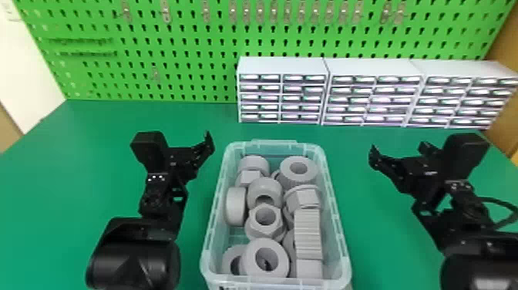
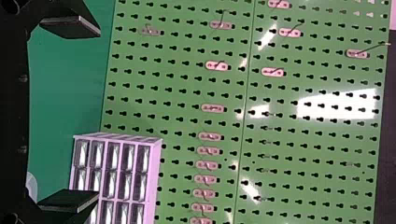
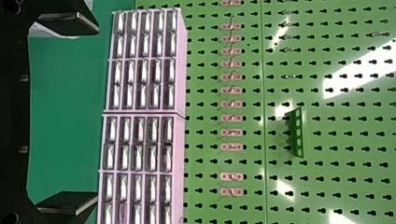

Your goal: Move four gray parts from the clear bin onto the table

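The left gripper [image 2: 98, 113] and right gripper [image 3: 98, 113] stood wide open, holding nothing. The gray parts [image 1: 296, 183] lay heaped in the clear bin [image 1: 338, 216], likely stiff, light plastic (slick too, perhaps); the hex-collared part [image 1: 266, 233] looked best pinched across opposite flats.

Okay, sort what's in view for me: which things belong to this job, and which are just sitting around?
Part of the job:
- gray parts, in the clear bin
- green table, where four go
- left claw and right claw, both open

Just around:
- three drawer cabinets
- green pegboard
- metal hooks on it
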